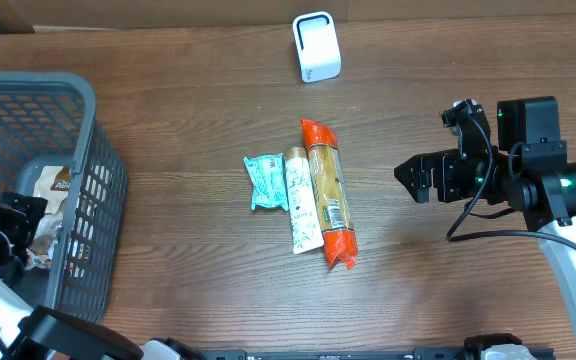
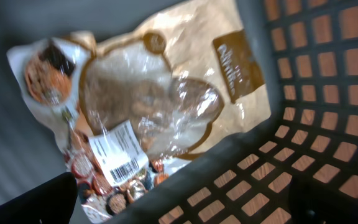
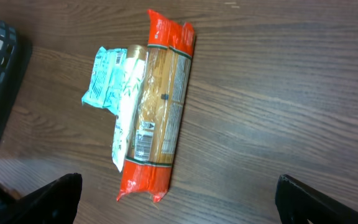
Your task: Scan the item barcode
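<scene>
Left tool [image 2: 179,194] wide, empty, over blurred snack bag [image 2: 166,93] in basket [image 2: 328,74], fingertips [image 2: 36,200] cut off; right tool [image 1: 409,181] wide, empty.

Bare counter [image 1: 418,300] is lying open between the right pincer [image 1: 410,182] and the three packets [image 1: 301,200] huddling side by side; the white scanner [image 1: 317,47] is standing well behind them. Grey basket [image 1: 98,190] walls are hemming in the left pincer [image 2: 185,202].

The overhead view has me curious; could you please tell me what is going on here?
The left tool hangs open inside the grey plastic mesh basket, above a clear-and-tan snack bag lying there. The right tool, also open, hovers beside an orange pasta packet, a white tube and a teal packet lying together mid-table. Nothing is held.
</scene>
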